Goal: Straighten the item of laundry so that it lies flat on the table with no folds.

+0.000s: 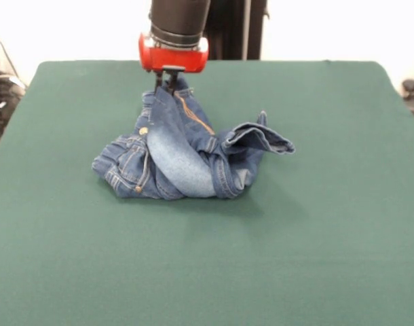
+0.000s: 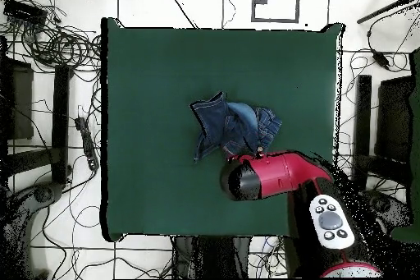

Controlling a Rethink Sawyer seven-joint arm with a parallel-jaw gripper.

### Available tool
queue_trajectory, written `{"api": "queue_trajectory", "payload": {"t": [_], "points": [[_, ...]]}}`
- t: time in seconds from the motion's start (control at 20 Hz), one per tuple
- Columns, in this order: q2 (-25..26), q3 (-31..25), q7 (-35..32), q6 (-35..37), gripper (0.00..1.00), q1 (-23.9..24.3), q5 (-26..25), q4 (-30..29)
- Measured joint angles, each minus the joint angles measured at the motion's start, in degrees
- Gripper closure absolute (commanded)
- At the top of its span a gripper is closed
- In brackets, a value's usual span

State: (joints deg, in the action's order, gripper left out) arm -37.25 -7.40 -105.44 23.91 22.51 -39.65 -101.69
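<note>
The small blue denim jeans (image 1: 183, 153) lie bunched in a heap near the middle of the dark green table (image 1: 329, 238). One part is drawn up into a peak. My gripper (image 1: 168, 81) is shut on the top of that peak and holds it above the table. A faded pale patch faces the front, and one leg opening juts to the right. In the overhead view the jeans (image 2: 234, 126) lie just above my red and black arm (image 2: 275, 175), which hides the gripper itself.
The table (image 2: 148, 88) spreads wide on all sides of the heap. Cables and stands lie on the floor round the table's edges.
</note>
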Motion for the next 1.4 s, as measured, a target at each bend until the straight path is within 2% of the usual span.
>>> {"api": "queue_trajectory", "payload": {"t": [0.45,0.85,1.4], "points": [[-1.9,-1.3,0.0,0.7,1.0,0.6,0.6,-0.1],[-8.7,-4.9,0.0,8.2,1.0,0.8,6.4,-0.1],[-12.5,-7.8,0.0,18.7,1.0,0.7,10.9,1.1]]}}
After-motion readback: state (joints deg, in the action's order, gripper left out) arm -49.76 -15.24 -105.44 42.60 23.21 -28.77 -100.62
